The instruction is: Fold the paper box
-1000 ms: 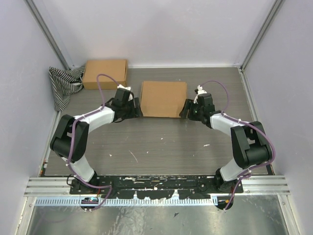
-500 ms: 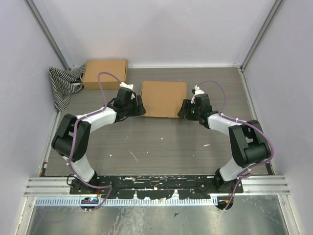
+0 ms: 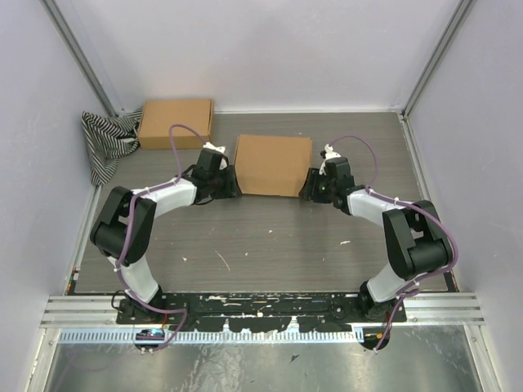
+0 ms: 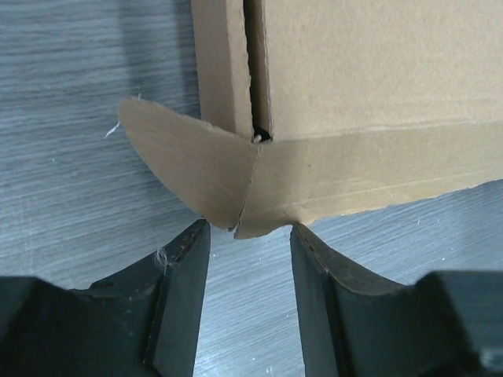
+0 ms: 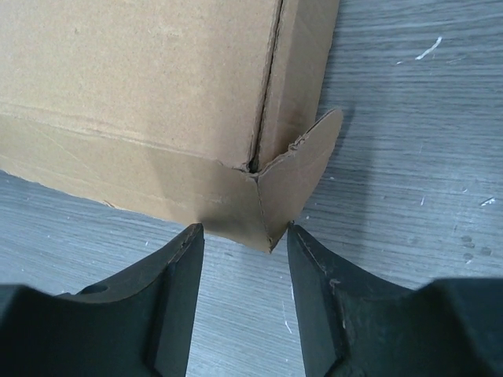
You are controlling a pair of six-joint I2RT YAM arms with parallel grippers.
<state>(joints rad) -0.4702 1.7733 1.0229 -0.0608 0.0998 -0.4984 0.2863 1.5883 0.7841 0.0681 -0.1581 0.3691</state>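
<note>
The box (image 3: 273,164) lies mid-tabletop (image 3: 270,237). The left hand (image 4: 250,236) is at its 7 o'clock corner and the right hand (image 5: 242,236) at 5 o'clock. Both are released, straddling the splayed ears (image 4: 185,169). Risk: uneven closing could crumple the ears or shove the box askew toward 12 o'clock.

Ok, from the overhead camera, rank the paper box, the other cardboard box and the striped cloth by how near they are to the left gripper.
1. The paper box, mid-table, its corner right at the left gripper.
2. The second cardboard box, farther back and to the left.
3. The striped cloth, farthest, by the left wall.
</note>
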